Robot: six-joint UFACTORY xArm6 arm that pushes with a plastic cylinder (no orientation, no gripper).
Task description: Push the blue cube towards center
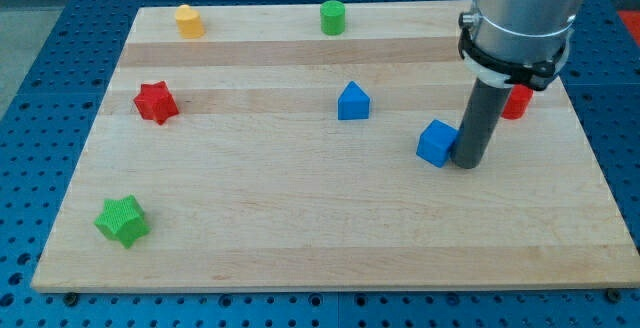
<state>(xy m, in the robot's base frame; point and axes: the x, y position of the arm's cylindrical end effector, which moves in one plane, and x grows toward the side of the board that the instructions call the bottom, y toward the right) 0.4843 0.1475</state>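
The blue cube (436, 143) lies on the wooden board (300, 228), right of the board's middle. My tip (467, 163) stands on the board right against the cube's right side, touching it or nearly so. The dark rod rises from there to the grey arm at the view's top right.
A blue house-shaped block (353, 101) sits near the board's centre. A red block (516, 102) is partly hidden behind the rod. A red star (156, 102) and a green star (122, 219) lie at the left. A yellow block (189, 20) and a green cylinder (333, 16) stand along the top edge.
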